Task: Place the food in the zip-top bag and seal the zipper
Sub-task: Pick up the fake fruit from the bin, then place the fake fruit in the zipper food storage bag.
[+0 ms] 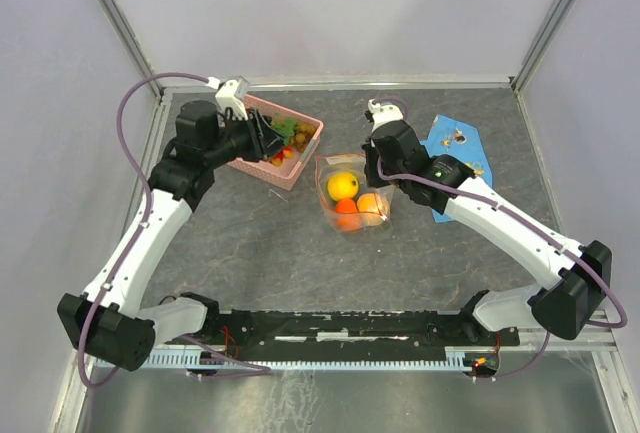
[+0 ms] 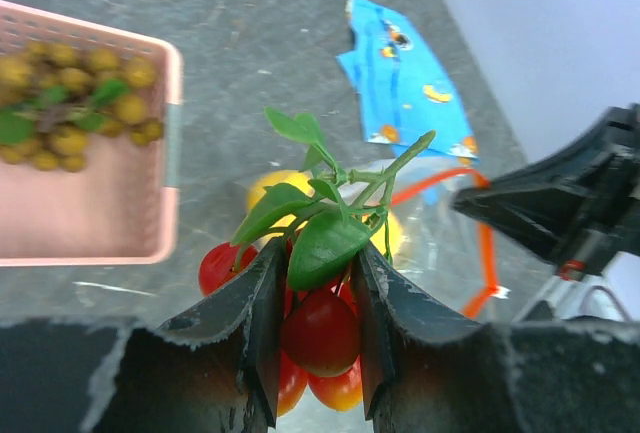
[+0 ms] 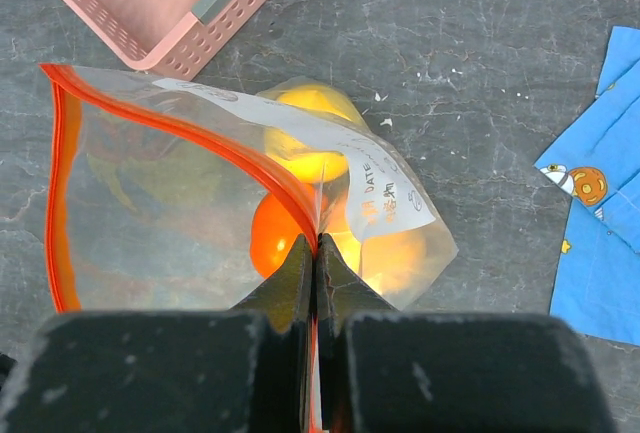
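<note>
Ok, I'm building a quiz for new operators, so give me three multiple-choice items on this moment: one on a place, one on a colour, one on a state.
1. Where does the brownish-green grape bunch lie?
A) in the pink plastic lattice basket
B) in the clear crinkly zip-top bag
C) in the left claw

2. What colour is the fruit in the left claw?
A) yellow
B) purple
C) red

3. What state is the right claw in?
A) wide open over the basket
B) shut on the bag's red-striped rim
C) shut on the grape bunch

Answers:
1 A, the bunch rests inside the basket.
2 C, red cherries sit clamped between its fingers.
3 B, its fingers pinch the bag's rim.
</note>
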`<action>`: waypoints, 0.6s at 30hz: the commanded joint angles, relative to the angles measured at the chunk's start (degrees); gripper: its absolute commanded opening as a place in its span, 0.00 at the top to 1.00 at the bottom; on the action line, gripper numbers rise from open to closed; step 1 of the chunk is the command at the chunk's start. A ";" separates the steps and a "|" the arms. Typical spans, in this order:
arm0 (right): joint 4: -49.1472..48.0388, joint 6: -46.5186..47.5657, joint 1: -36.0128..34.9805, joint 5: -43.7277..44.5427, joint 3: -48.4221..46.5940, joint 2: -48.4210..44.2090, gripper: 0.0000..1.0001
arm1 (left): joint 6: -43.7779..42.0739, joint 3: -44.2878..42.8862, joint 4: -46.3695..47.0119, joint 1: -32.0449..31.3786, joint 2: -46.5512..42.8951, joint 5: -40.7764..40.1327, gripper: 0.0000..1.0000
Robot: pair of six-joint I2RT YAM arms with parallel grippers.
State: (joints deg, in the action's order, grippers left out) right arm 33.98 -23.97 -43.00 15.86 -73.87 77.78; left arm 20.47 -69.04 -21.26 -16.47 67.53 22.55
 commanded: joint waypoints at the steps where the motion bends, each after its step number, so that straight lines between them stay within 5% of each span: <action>1: -3.19 -1.73 0.23 -0.95 0.31 -2.18 0.98 | 13.30 1.87 7.99 -4.61 -3.00 -2.43 0.97; 5: -3.84 -2.57 0.23 -1.29 0.50 -2.21 0.98 | 20.26 3.52 10.60 -11.71 -4.10 -6.85 0.97; 10: -4.52 -3.81 0.23 -2.18 0.95 -2.21 0.98 | 30.72 12.22 25.10 -18.26 -6.31 -11.36 0.97; 18: -5.05 -5.23 0.24 -2.10 2.47 -3.44 0.98 | 30.24 13.40 27.53 -25.34 -2.27 -16.84 0.97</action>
State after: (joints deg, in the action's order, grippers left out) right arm 31.73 -27.64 -43.00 13.93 -71.70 76.64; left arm 47.70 -55.18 -0.23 -39.27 63.70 9.50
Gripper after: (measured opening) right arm 0.024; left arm 0.372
